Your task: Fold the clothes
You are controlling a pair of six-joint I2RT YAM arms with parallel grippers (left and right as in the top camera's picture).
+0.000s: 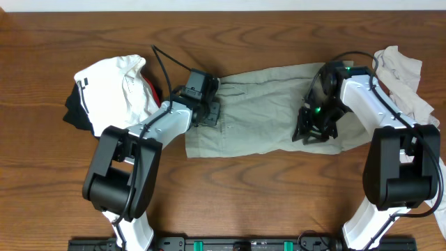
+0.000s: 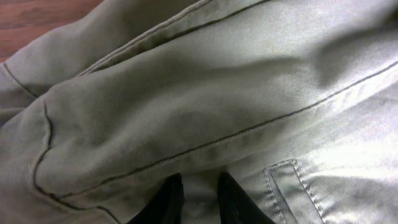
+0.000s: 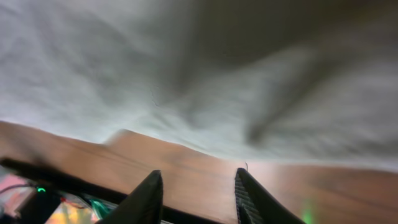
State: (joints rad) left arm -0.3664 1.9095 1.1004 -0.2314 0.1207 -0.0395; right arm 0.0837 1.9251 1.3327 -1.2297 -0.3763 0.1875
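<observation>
Since the shorts (image 1: 258, 104) lie lengthwise between both arms, left gripper (image 2: 198, 182) sits narrowed on cloth, grip unclear; right gripper (image 3: 198, 177), spread and empty, has their hem just ahead.

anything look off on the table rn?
Nothing spilled or damaged. The khaki garment lies slightly askew and creased, not yet folded. The white-and-black heap on the left and the beige heap on the right are crumpled, which is normal before folding.
</observation>
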